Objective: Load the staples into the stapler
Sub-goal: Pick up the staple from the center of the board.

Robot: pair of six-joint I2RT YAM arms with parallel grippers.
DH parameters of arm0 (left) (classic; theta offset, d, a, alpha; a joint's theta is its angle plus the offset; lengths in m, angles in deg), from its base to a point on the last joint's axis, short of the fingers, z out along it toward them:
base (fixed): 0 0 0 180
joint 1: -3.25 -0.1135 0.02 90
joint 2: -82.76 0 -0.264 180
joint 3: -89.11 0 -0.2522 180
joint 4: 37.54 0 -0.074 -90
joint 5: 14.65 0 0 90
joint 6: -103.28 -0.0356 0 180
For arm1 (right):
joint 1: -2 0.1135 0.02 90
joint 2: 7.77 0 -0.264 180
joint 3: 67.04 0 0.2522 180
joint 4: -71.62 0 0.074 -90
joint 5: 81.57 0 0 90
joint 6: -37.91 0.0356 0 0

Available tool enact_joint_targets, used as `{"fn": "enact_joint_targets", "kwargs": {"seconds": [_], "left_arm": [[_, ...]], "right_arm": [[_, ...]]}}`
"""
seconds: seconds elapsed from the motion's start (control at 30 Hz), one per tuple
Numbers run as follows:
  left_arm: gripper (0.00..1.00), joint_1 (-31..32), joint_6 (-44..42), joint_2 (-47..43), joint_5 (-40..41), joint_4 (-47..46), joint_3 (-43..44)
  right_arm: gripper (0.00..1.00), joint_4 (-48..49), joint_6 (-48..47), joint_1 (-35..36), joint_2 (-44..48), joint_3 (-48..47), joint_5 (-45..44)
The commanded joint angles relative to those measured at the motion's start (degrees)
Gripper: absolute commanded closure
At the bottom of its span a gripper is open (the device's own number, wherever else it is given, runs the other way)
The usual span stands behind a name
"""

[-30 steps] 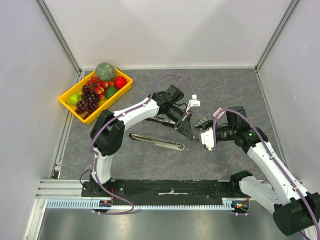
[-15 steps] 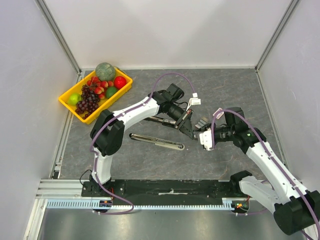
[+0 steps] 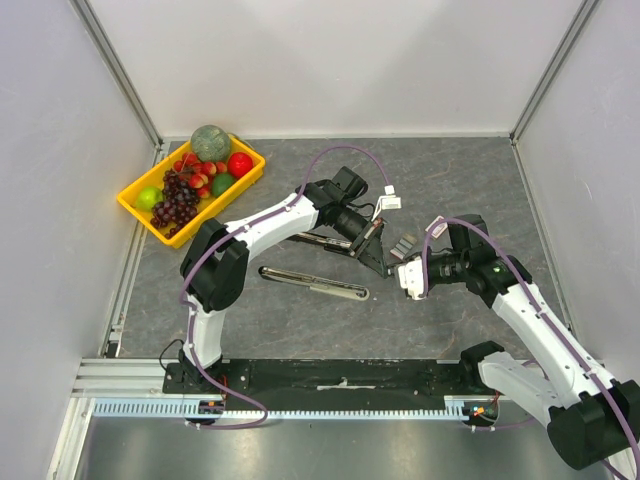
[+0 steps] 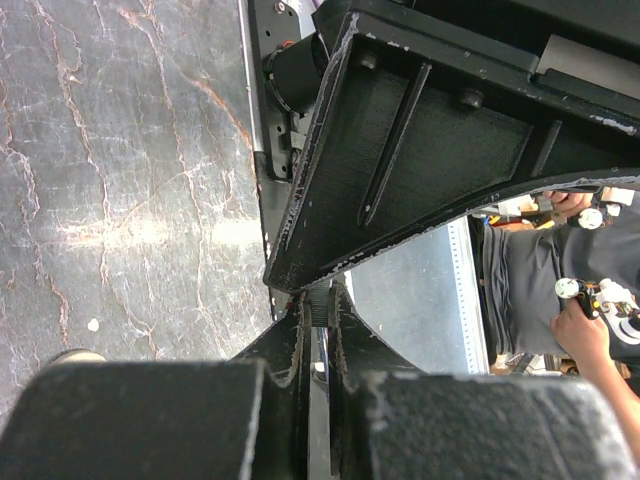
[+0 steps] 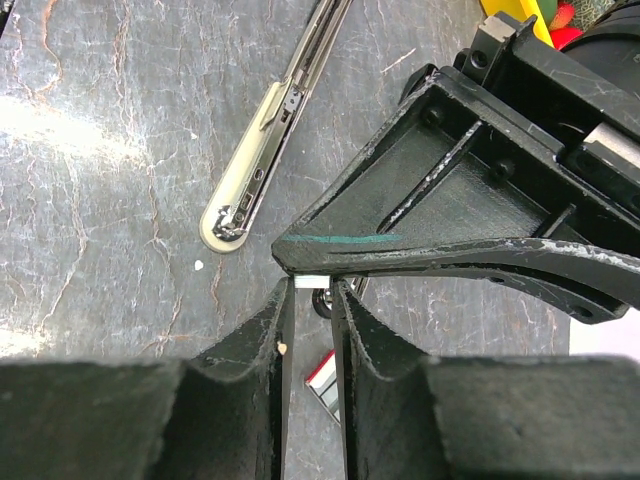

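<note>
The table (image 5: 100, 200) looks like dark grey marbled stone, smooth and slightly glossy. The stapler (image 5: 250, 175) is part shiny metal, part smooth cream casing. The fingers (image 5: 262, 350) of the right gripper (image 5: 312, 290) are matt black plastic, rough, scuffed pale at the edges. The tray (image 3: 137, 216) is glossy yellow plastic.

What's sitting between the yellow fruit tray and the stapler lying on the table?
Top view: nothing sits there. The left arm passes over the stretch from tray to stapler; the table showing around it is bare.

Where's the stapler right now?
The long silver and cream stapler lies flat mid-table in the top view, just left of the right gripper and nearer the bases than the left gripper.
</note>
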Motion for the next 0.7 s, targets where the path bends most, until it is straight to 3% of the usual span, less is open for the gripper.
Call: {"fn": "enact_joint_targets", "kwargs": {"seconds": [0.0, 0.17, 0.27, 0.37, 0.67], "left_arm": [[0.93, 0.3, 1.7, 0.6, -2.6, -0.8, 2.6], [0.91, 0.2, 1.8, 0.8, -2.6, -0.9, 2.5], [0.90, 0.1, 1.8, 0.9, -2.0, -0.8, 2.5], [0.90, 0.1, 1.9, 1.0, -1.9, -0.9, 2.5], [0.90, 0.2, 1.8, 1.1, -1.8, -0.8, 2.6]], "right_arm": [[0.73, 1.2, -0.5, 0.7, 0.5, 0.1, 1.1], [0.74, 0.5, -1.1, 1.0, 0.6, 0.1, 0.0], [0.63, -0.7, -2.2, 1.0, 0.9, -0.2, -0.9], [0.60, -1.2, -2.4, 1.0, 1.2, -0.5, -0.9], [0.67, -0.2, -1.4, 1.0, 1.3, -0.3, -0.6]]}}
